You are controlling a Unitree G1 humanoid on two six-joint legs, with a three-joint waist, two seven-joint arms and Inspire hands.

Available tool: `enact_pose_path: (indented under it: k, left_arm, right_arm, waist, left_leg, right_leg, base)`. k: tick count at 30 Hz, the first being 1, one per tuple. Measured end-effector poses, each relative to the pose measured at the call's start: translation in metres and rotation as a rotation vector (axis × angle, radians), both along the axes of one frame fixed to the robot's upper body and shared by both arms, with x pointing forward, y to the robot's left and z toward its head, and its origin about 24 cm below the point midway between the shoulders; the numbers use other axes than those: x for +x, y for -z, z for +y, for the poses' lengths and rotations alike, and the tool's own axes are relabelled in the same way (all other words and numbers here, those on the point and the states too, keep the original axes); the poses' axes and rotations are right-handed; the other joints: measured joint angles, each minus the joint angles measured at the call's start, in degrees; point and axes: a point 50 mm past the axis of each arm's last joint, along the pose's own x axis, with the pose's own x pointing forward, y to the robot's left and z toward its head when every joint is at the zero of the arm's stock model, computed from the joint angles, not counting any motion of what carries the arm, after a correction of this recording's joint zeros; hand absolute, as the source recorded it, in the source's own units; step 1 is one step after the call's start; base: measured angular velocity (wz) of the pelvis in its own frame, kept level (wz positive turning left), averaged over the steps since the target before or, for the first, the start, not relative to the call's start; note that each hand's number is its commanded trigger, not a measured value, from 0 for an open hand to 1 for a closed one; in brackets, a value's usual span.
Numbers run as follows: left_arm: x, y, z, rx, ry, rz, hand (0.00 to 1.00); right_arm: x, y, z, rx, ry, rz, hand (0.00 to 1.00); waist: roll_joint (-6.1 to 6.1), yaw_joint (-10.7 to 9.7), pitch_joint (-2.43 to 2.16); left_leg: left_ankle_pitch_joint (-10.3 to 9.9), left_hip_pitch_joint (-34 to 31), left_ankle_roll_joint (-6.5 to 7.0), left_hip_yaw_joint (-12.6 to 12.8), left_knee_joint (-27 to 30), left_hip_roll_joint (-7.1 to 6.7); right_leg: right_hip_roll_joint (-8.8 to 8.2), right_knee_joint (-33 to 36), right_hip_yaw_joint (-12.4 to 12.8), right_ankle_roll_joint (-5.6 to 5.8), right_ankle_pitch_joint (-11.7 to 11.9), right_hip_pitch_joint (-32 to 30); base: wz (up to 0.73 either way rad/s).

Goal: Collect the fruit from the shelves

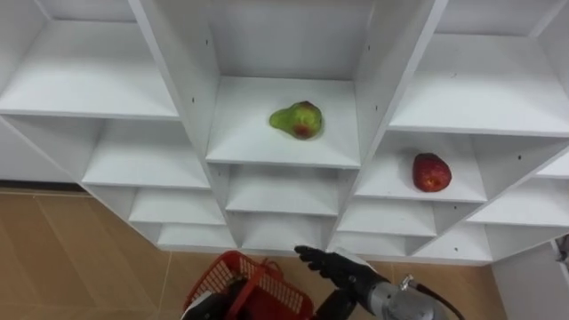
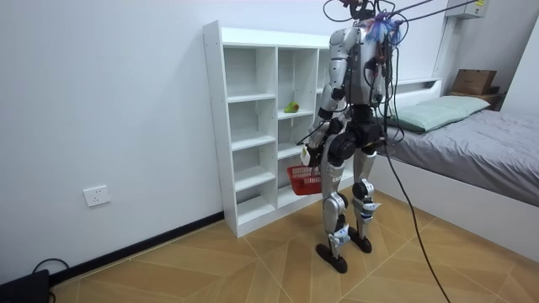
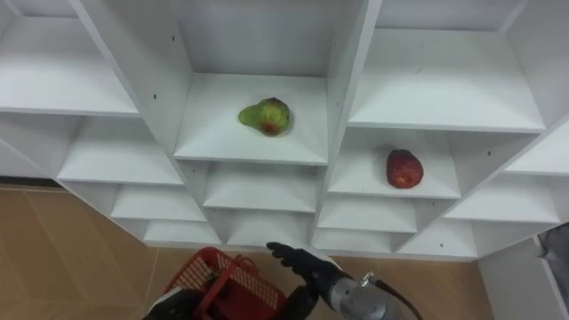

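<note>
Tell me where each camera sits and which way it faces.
Left eye view: on the robot's head, looking down at the white shelf unit, pear and red apple; the open right hand shows beside the red basket.
Right eye view: same head, slightly rightward, same scene and hand.
Room view: stands in the room, faces the whole robot before the shelf unit, bed at the room view's right.
Shared: all three see the pear and red basket.

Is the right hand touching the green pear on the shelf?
Apart. The left eye view shows the right hand low beside the red basket, with shelves between it and the pear.
</note>
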Motion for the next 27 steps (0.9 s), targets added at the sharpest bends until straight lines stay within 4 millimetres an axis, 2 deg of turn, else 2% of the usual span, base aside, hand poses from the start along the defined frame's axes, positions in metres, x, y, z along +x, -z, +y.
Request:
enact_pose_path:
  k: [3, 8, 12, 15, 17, 20, 27]
  left_arm:
    - [-0.003, 0.001, 0.004, -0.005, -0.045, 0.004, 1.00]
    - [-0.007, 0.001, 0.011, 0.012, -0.097, 0.005, 1.00]
    - [-0.013, 0.003, 0.017, 0.018, -0.150, 0.013, 1.00]
    - [-0.023, 0.004, 0.026, 0.020, -0.216, 0.031, 1.00]
    - [-0.026, 0.004, 0.029, 0.015, -0.243, 0.034, 1.00]
    - [-0.029, 0.005, 0.031, 0.016, -0.257, 0.040, 1.00]
    - [-0.034, 0.005, 0.035, 0.023, -0.269, 0.050, 1.00]
  right_arm:
    - [0.004, -0.015, 0.003, 0.039, -0.014, -0.067, 0.00]
    - [0.015, -0.041, 0.015, 0.110, -0.058, -0.175, 0.00]
    - [0.017, -0.048, 0.018, 0.129, -0.079, -0.198, 0.00]
    - [0.020, -0.061, 0.023, 0.156, -0.107, -0.241, 0.00]
    - [0.021, -0.071, 0.025, 0.175, -0.119, -0.277, 0.00]
    - [0.024, -0.084, 0.032, 0.207, -0.137, -0.333, 0.00]
    - [0.025, -0.101, 0.038, 0.269, -0.144, -0.389, 0.00]
  waist:
    - [-0.56, 0.88, -0.12]
    - [-0.80, 1.26, -0.17]
    - [-1.62, 1.40, 0.06]
    - [-2.68, 1.32, -0.15]
    - [-2.95, 1.38, -0.34]
    - [-3.00, 1.59, -0.37]
    - [-3.53, 3.71, -0.61]
  left_leg:
    - [-0.01, 0.67, 0.00, 0.07, -0.17, -0.01]
    - [-0.01, 1.79, -0.01, 0.00, -0.63, 0.06]
    - [-0.01, 3.67, -0.03, 0.04, -1.21, 0.10]
    - [-0.03, 4.50, -0.07, 0.05, -1.42, 0.21]
    - [-0.03, 4.68, -0.07, 0.05, -1.48, 0.22]
    - [-0.02, 5.58, -0.08, 0.17, -1.83, 0.26]
    - [-0.12, 6.86, -0.25, 0.14, -2.24, 0.57]
  right_leg:
    - [-0.01, -0.18, 0.00, 0.01, 0.00, 0.71]
    - [0.09, -0.22, -0.02, 0.01, 0.00, 1.75]
    - [0.23, -0.61, 0.14, 0.02, 0.00, 3.48]
    - [0.41, -1.13, 0.03, 0.00, 0.01, 4.36]
    - [0.43, -1.19, 0.01, 0.00, 0.01, 4.60]
    - [0.46, -1.20, 0.09, 0.00, 0.02, 5.19]
    - [0.78, -1.16, 0.73, -0.01, 0.03, 6.37]
  base:
    - [0.00]
    - [0.00]
    - [0.00]
    - [0.00]
    - [0.00]
    - [-0.02]
    - [-0.03]
